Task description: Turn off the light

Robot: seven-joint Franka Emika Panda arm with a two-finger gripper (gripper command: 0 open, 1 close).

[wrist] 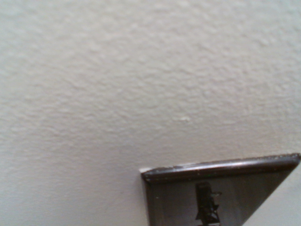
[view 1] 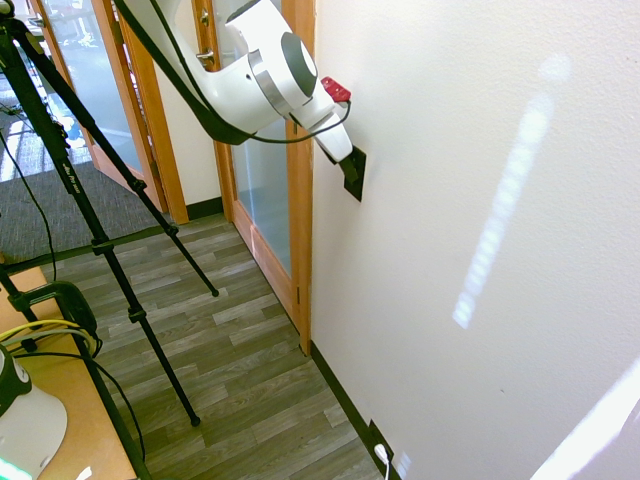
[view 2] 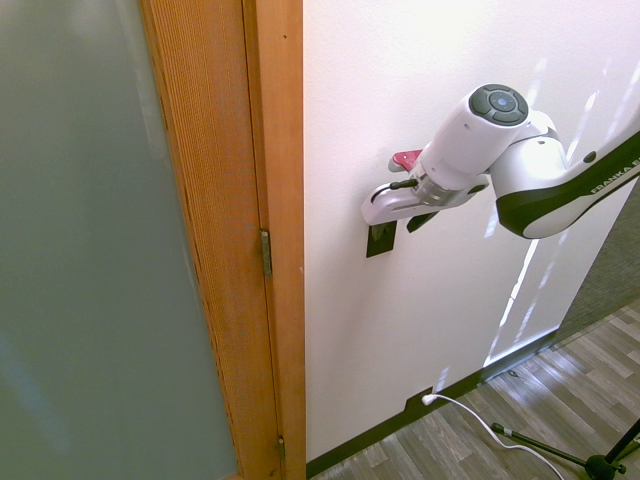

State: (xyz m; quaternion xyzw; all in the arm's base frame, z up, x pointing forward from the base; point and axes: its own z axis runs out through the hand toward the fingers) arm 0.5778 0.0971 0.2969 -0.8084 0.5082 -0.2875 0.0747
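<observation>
No lamp shows in any view; the light itself is out of view. Its switch, a small black wall plate (view 1: 357, 184) (view 2: 379, 243), sits on the white wall just right of the wooden door frame. In the wrist view the plate (wrist: 169, 197) fills the lower edge, with a small dark toggle (wrist: 205, 207) on it. My gripper (view 1: 349, 168) (view 2: 402, 224) is pressed close against the wall over the plate's upper part. One dark finger (view 2: 420, 221) juts out beside the plate, so the jaws stand open with nothing held.
A wooden door frame (view 1: 300, 200) (view 2: 272, 200) with frosted glass runs right beside the switch. Low on the wall, a black outlet plate (view 1: 376, 436) (view 2: 414, 405) holds a white plug (view 1: 383, 456) (view 2: 430, 400). A wooden desk corner (view 1: 70, 400) stands at the near left.
</observation>
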